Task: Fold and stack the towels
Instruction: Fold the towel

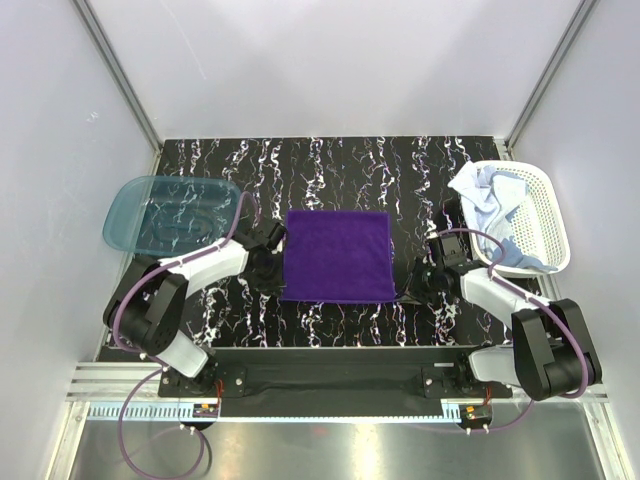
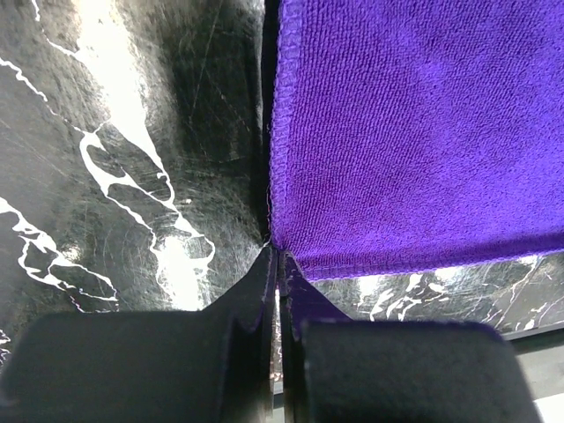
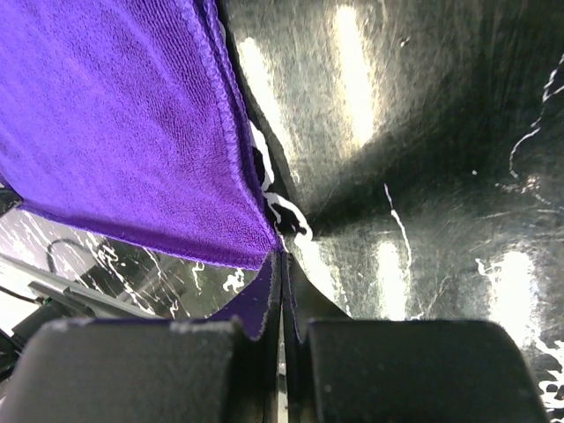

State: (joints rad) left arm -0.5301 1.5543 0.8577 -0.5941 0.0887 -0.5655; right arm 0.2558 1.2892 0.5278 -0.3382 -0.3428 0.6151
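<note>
Smoothly spread, the purple towel (image 1: 336, 255) has near corners pinched by left claw (image 2: 278, 254) and right claw (image 3: 282, 256).

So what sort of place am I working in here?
Probably a lab robot cell, not a home: plain white panel walls, aluminium corner posts, a black marbled table, and a base plate carrying the left arm and right arm.
</note>
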